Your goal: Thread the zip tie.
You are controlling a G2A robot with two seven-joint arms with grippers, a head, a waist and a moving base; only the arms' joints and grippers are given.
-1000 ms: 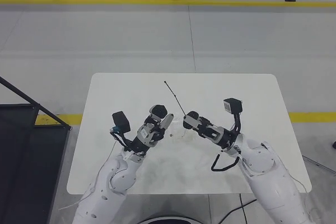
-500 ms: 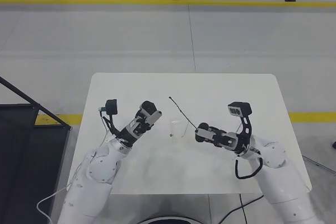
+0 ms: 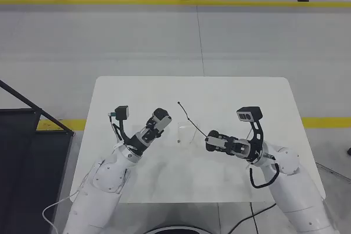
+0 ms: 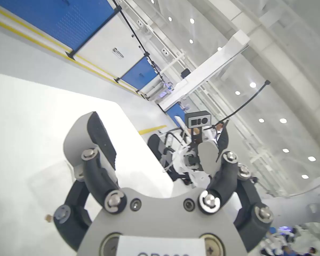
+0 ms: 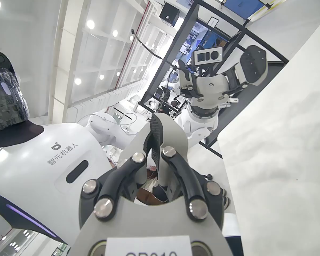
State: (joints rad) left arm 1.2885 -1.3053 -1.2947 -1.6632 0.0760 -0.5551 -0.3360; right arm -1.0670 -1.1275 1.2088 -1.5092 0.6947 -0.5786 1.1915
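Zip tie (image 3: pixel 192 120): pinched at one end in right gripper (image 3: pixel 209 140), raised above counter (image 3: pixel 251 93), free end near spread, empty left gripper (image 3: pixel 164 120). Looks thin and bendy; could sway off aim or slip from the pinch.

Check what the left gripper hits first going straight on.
Way looks free: the left gripper points up past the zip tie, which the right gripper holds off to one side of that line. Depth unclear; its free end could be grazed.
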